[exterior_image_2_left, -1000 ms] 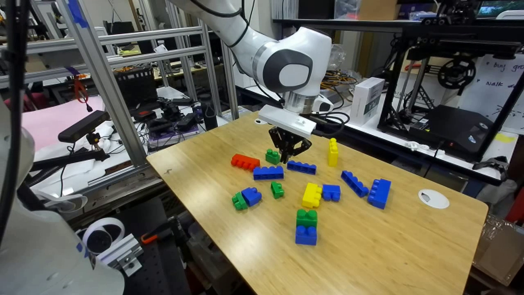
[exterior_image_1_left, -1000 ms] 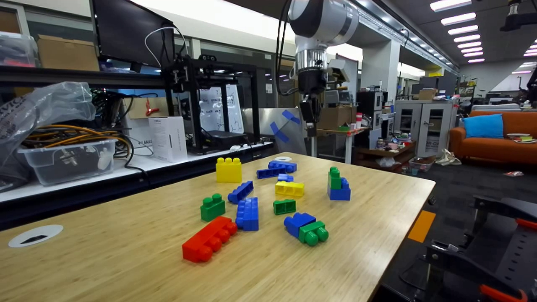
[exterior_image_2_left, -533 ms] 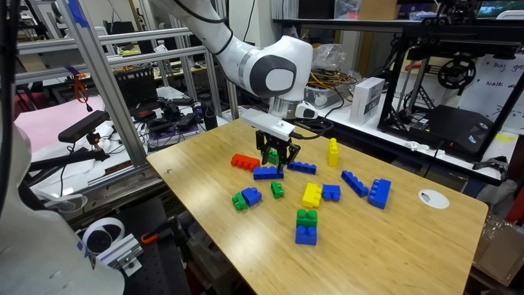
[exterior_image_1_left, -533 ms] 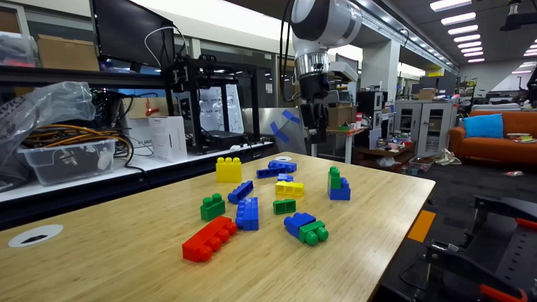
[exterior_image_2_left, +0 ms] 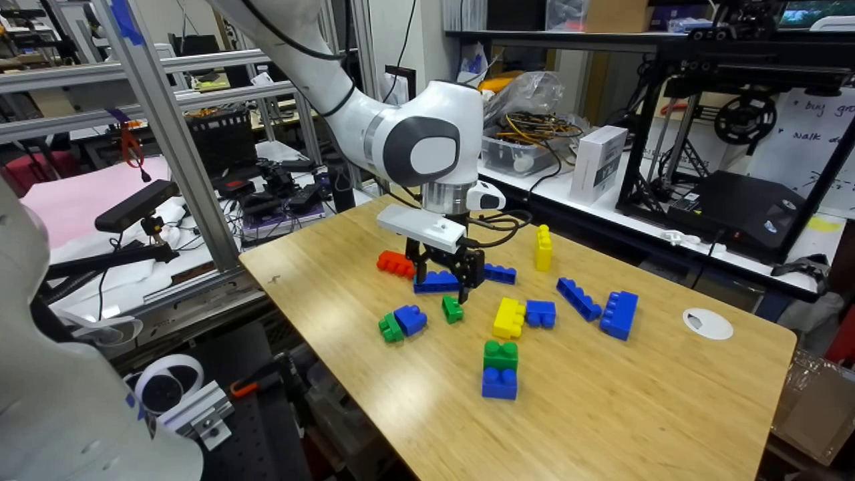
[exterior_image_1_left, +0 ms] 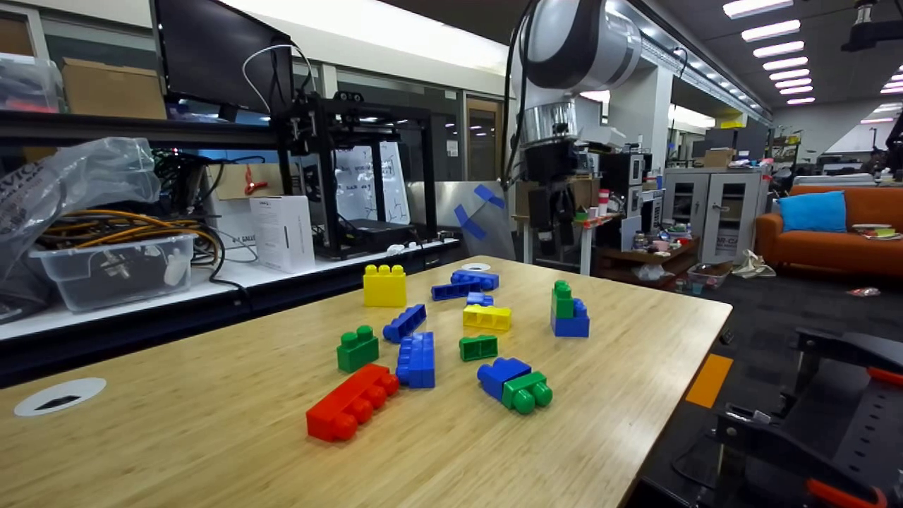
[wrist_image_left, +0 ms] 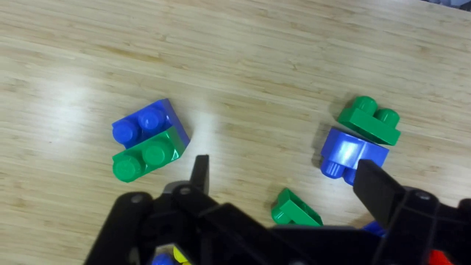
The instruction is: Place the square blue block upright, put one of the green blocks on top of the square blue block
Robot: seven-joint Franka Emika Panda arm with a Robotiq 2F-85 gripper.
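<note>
My gripper (exterior_image_2_left: pixel 441 288) hangs above the table, jaws wide apart, nothing held. In the wrist view, a low green block (wrist_image_left: pixel 296 211) lies on its side on the tabletop below and between the fingers, partly covered by the gripper's body. One chunky blue block (wrist_image_left: pixel 340 147), on its side, sits close beside another low green block (wrist_image_left: pixel 369 125); the right finger overlaps its edge in view. A further small blue block (exterior_image_2_left: pixel 540 314) lies against a yellow brick (exterior_image_2_left: pixel 509 317). Which of these two is the square blue block, I cannot tell.
A green-on-blue stack (exterior_image_2_left: pixel 499 371) stands towards the table's front. Long blue bricks (exterior_image_1_left: pixel 416 360), a red brick (exterior_image_1_left: pixel 353 402) and a taller green brick (exterior_image_1_left: pixel 358 351) lie around. An upright yellow brick (exterior_image_1_left: pixel 384 288) stands near the shelf.
The jaws have gone from nearly shut to wide open. My gripper has come across from beside the long blue bricks towards the single low green block. All the blocks stay where they were.
</note>
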